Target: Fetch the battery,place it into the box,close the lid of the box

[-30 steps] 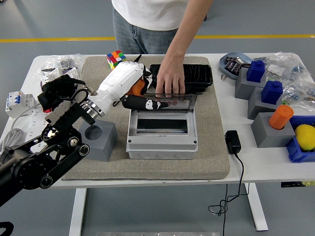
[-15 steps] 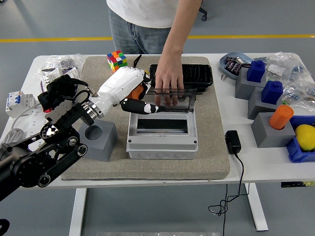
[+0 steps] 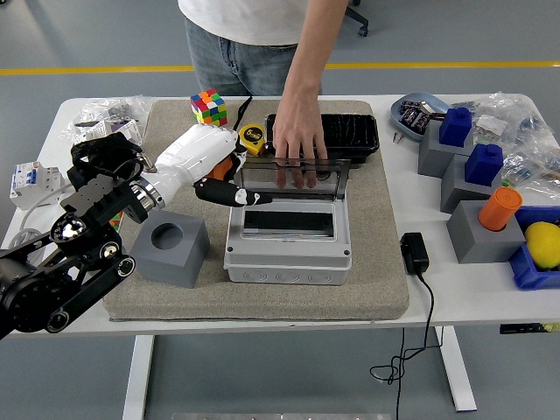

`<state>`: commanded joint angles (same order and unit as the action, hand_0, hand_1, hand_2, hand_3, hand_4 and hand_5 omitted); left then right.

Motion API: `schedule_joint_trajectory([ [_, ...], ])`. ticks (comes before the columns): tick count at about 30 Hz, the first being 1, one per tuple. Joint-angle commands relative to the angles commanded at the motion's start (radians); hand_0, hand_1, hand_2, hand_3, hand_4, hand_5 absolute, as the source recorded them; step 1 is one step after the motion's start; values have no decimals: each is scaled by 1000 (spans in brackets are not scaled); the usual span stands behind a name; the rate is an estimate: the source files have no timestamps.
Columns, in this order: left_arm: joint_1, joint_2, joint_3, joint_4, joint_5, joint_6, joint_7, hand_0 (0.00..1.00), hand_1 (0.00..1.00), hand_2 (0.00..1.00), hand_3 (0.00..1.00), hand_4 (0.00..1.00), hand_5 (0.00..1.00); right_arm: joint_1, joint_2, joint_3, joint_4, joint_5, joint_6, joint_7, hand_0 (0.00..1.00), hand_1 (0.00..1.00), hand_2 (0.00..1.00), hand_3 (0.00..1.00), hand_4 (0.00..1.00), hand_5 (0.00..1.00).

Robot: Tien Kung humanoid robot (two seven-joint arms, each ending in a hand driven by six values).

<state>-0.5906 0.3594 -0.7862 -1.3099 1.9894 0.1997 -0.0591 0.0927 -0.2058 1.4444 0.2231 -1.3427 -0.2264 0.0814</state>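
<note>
The grey plastic junction box (image 3: 288, 234) sits square in the middle of a coarse beige felt mat (image 3: 367, 262) on the white surface (image 3: 472, 293), probably so it will not slide while it is worked on. Its clear, smoke-tinted hinged lid (image 3: 293, 179) stands raised at the far side, and a person's hand (image 3: 299, 144) reaches down from the far edge with fingertips behind the lid, below its top rim, apparently holding it up so the rectangular opening stays free. The robot's left hand (image 3: 210, 168), a smooth white shell with black fingers (image 3: 229, 194), hovers just beside the box's far left corner; its fingers are curled around something orange tucked against the palm, most likely the battery, though too little shows to be sure of its shape. That would put the task's thing in the hand, not yet in the box, whose dark recess looks empty. The right hand is out of sight. Behind the lid lies a glossy black ribbed tray (image 3: 346, 133), with a yellow tape measure (image 3: 252, 135) and a Rubik's cube (image 3: 208, 107) to its left. A matte grey block with a round socket (image 3: 170, 247) rests on the mat near the arm; similar blocks at the right carry an orange cylinder (image 3: 500, 207) and blue pieces.
</note>
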Motion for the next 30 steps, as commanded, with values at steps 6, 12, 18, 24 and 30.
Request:
schedule_joint_trajectory([
  [6, 8, -7, -87, -82, 26, -16, 22, 2, 2, 7, 2, 998, 670, 4, -3, -7, 2, 5, -2, 1, 984, 943, 872, 877, 998, 998],
  [12, 8, 17, -108, -140, 41, -65, 50, 2, 2, 5, 2, 998, 684, 2, -10, 8, -2, -4, -2, 1, 984, 942, 872, 877, 998, 998],
  [18, -12, 72, -57, -100, -50, -76, 43, 2, 2, 5, 2, 998, 694, -1, -18, 49, -9, -29, -1, 1, 984, 942, 872, 877, 998, 998],
  [24, -7, 101, -26, -77, -152, -85, 34, 2, 2, 6, 2, 998, 697, 3, -24, 52, -7, -29, -3, 1, 985, 942, 872, 878, 998, 998],
  [30, 9, 124, -30, -65, -214, -82, 26, 2, 2, 5, 2, 893, 603, 3, -29, 60, -9, -35, -5, 2, 985, 942, 872, 878, 998, 998],
])
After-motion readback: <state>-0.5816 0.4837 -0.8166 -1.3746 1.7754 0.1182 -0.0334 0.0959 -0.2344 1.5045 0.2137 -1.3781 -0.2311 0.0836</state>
